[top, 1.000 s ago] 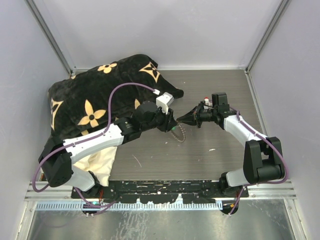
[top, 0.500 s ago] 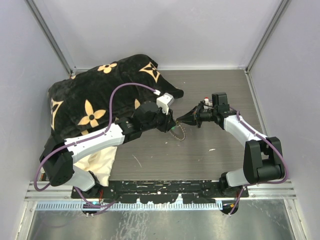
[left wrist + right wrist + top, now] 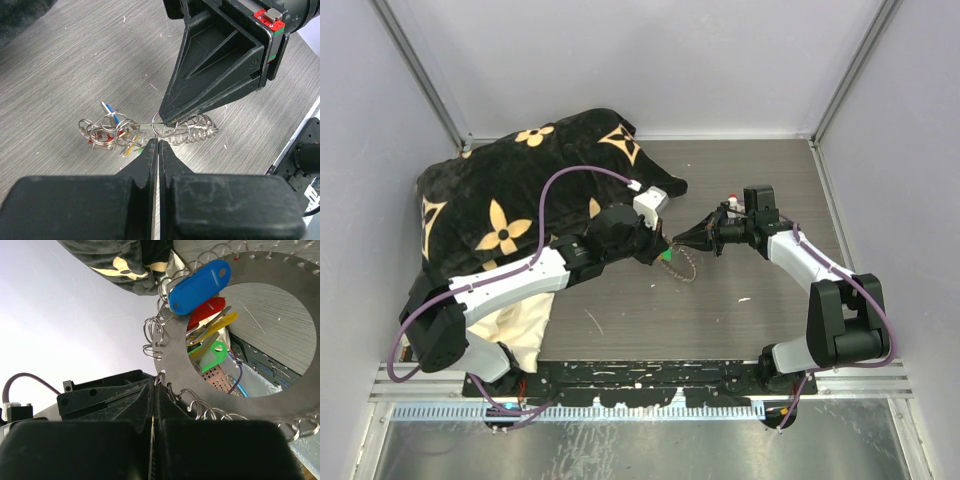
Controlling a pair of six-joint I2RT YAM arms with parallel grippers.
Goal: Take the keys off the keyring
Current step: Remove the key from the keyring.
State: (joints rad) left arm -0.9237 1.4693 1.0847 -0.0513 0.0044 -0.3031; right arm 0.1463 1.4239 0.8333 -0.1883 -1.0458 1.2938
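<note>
The keyring hangs well above the wood-grain table between both arms. In the right wrist view it is a flat grey ring edged with small wire loops. The keys cluster on its left side, with blue, red, yellow and green heads. My right gripper is shut on the keyring's edge, a wire loop running in between its tips. My left gripper is shut, its tips right at the ring beside the right one. Whether it pinches anything I cannot tell.
A black cushion with tan flower marks fills the far left, lying over a cream cloth. Grey walls close in the back and both sides. A metal rail runs along the near edge by the arm bases.
My left gripper has closed and edged up to the keyring. The ring has swung slightly to the right. The right arm has held still.
</note>
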